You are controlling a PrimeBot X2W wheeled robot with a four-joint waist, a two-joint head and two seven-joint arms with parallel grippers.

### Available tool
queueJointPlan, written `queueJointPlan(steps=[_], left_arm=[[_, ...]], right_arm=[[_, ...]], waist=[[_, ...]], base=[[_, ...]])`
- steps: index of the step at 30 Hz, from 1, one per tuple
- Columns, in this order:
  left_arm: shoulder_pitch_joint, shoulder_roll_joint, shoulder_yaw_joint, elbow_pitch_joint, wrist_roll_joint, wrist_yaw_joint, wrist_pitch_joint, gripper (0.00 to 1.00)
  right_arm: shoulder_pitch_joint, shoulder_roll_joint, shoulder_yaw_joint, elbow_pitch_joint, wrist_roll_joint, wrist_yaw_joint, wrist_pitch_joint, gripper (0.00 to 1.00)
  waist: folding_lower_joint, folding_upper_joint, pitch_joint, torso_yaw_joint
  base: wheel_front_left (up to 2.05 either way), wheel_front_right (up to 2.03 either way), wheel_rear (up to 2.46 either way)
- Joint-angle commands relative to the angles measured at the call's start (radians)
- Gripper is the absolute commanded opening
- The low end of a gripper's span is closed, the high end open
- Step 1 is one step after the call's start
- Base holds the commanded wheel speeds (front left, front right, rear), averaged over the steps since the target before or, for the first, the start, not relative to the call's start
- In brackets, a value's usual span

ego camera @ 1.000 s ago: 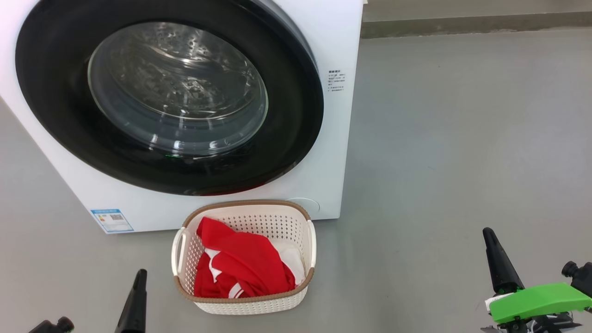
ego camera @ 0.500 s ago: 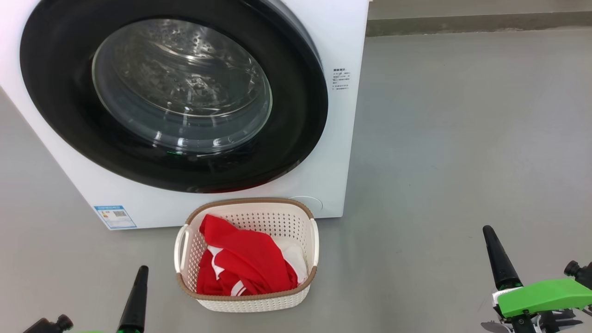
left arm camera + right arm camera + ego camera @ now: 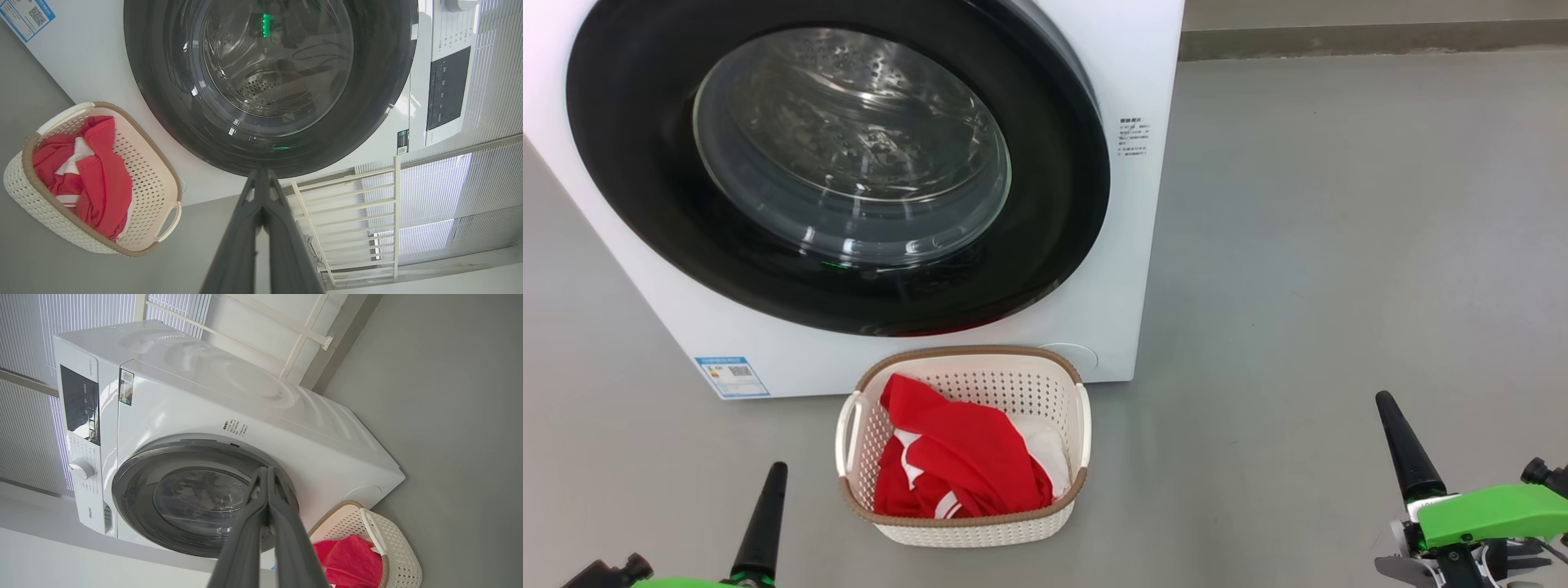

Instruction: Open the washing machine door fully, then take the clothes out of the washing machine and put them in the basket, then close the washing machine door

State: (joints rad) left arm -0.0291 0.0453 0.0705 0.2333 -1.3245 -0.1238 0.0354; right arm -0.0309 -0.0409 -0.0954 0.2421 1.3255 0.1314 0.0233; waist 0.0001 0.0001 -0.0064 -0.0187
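Since the washing machine [image 3: 1111, 327] carries a stiff, heavy door [image 3: 1054, 204], seemingly shut at upper left, with a slick glossy rim, I judge its right edge the place to hook. At lower centre, the light basket [image 3: 968, 531] holds soft, limp clothes [image 3: 964, 465]. My left gripper [image 3: 776, 475] and right gripper [image 3: 1385, 406] are pressed together, empty. The blue label [image 3: 731, 376] has print too small to read.

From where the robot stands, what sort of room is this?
Probably a laundry corner, or a test room set up as one: a white front-loading washing machine stands on a grey floor, a basket of red clothes before it, slatted blinds behind.
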Motion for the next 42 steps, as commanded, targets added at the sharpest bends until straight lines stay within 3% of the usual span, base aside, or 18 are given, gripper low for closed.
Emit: queueJointPlan(steps=[1, 24, 42], left_arm=[[-0.042, 0.008, 0.032, -0.018, -0.022, -0.006, 0.010, 0.00], [-0.079, 0.005, 0.044, 0.012, -0.284, -0.007, 0.078, 0.00], [-0.079, 0.005, 0.044, 0.012, -0.284, -0.007, 0.078, 0.00]], right_arm=[[-0.049, -0.018, 0.009, -0.022, 0.026, -0.001, 0.007, 0.00], [-0.076, -0.020, -0.004, 0.002, 0.295, -0.001, 0.079, 0.00], [-0.076, -0.018, -0.007, 0.002, 0.292, -0.001, 0.081, 0.00]], waist=[[0.0000, -0.0001, 0.000, 0.001], [0.0000, -0.0001, 0.009, 0.019], [0.0000, -0.0001, 0.010, 0.019]], base=[[0.00, 0.00, 0.00], [0.00, 0.00, 0.00], [0.00, 0.00, 0.00]])
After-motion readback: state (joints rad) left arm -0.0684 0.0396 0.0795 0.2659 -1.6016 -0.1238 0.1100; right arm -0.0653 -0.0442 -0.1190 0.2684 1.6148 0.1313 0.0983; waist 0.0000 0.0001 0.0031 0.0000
